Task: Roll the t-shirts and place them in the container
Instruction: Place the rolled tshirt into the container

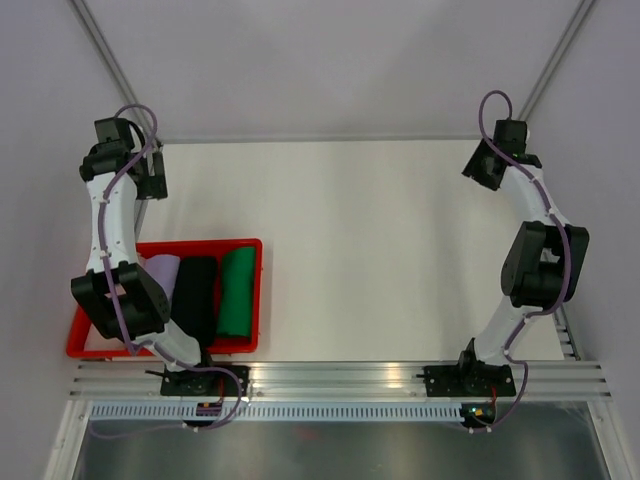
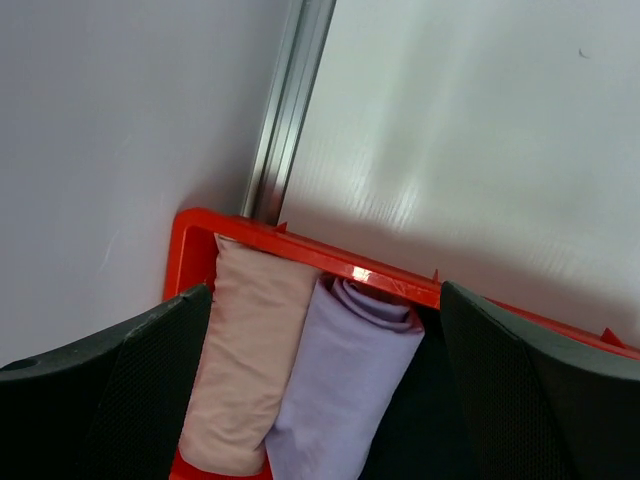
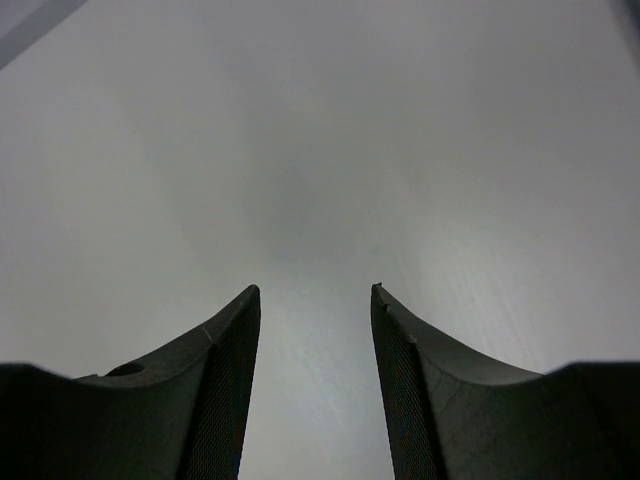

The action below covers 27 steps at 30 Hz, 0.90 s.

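Top view: red tray [image 1: 200,243] is sitting at the near left of the white table [image 1: 380,250]. Inside it, rolled shirts are lying side by side. The green t-shirt [image 1: 238,292] is rightmost, the black t-shirt [image 1: 195,295] is next to it, and the lavender t-shirt [image 1: 163,270] comes next. The left arm [image 1: 120,300] is partly covering the lavender roll and hiding the tray's left part. The left gripper [image 1: 150,178] and right gripper [image 1: 480,165] are hanging near the table's far corners; finger spacing is too small to judge here.

Left wrist view: the fingers [image 2: 150,390] are standing wide apart, gripping nothing. Between them, the pink t-shirt [image 2: 250,360] is lying rolled against the tray's end wall, touching the lavender roll. A dark shape beside that is too shadowed to identify.

Right wrist view: the fingers [image 3: 225,390] are spread with nothing between them, and pale table surface is showing below.
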Available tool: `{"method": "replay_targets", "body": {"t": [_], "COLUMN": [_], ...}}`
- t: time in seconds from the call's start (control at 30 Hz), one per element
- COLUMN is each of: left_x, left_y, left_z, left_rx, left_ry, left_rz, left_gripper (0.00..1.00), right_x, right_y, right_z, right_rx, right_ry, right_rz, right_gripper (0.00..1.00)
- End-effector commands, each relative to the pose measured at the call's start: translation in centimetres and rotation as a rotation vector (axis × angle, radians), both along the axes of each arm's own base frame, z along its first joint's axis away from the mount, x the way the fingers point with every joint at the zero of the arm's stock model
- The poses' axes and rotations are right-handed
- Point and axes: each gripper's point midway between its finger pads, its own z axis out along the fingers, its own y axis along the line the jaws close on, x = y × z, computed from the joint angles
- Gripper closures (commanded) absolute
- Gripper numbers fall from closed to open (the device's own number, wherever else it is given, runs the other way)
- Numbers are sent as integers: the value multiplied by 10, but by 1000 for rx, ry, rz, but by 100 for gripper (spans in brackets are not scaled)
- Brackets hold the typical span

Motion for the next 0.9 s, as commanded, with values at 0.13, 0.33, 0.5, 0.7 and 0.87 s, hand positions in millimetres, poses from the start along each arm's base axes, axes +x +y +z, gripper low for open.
{"method": "replay_targets", "body": {"t": [0.13,0.33,0.5,0.7,0.87], "left_x": [-37,-52,-56,-62,-60], "left_y": [46,49,38,24,11], "left_z": [-8,-14,-18,-22,-17], "left_rx": [32,52,11,-37,-78], "left_ry": [46,56,42,27,-11], "left_rz": [104,116,88,48,-3], "left_gripper": [0,0,0,0,0], "right_x": [0,2,5,1,-2], "right_y": [-45,-47,-43,-40,-35], "right_z": [69,84,83,86,95], "right_rx": [-214,-229,-222,-217,-225], "right_ry": [-144,-198,-204,-217,-253], "right_rz": [-93,-100,-75,-56,-22], "right_gripper": [45,44,45,45,45]}}
